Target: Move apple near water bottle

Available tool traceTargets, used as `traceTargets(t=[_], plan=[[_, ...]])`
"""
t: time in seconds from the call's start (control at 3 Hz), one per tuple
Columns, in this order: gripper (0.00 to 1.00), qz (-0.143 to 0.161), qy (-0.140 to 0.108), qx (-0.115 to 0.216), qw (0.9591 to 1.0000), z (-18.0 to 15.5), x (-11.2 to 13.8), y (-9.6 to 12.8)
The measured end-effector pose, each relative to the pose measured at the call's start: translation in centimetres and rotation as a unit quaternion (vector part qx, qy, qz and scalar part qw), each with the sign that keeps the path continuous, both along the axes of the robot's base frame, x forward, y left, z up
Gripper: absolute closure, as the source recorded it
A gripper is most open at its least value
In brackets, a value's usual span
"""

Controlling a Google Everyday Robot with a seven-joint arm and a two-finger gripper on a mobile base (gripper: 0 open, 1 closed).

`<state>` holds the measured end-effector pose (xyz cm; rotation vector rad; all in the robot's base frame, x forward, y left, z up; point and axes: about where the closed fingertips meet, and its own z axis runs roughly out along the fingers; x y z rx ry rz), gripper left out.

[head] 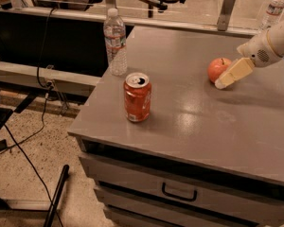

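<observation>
Warm, dim overhead light puts a pale sheen on the table (pixel 236 136) and soft shadow under the gripper (pixel 223 82) at its right.

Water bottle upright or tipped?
Upright: water bottle stands on its base, cap up. Tool is beside the apple.

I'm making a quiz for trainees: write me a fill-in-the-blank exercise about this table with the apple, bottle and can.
1. The gripper is right beside the ____.
2. The water bottle has a ____ cap.
3. The can stands ____ on the table.

Missing words: apple; white; upright.
</observation>
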<state>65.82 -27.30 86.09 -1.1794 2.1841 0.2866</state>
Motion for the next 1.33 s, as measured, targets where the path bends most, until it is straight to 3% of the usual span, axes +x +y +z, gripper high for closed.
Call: traceTargets(t=[0.33, 1.33], plan=[[0.10, 0.001, 0.001, 0.000, 1.0000, -0.20, 0.07, 0.16], [0.87, 0.007, 0.008, 0.002, 0.9999, -1.08, 0.36, 0.87]])
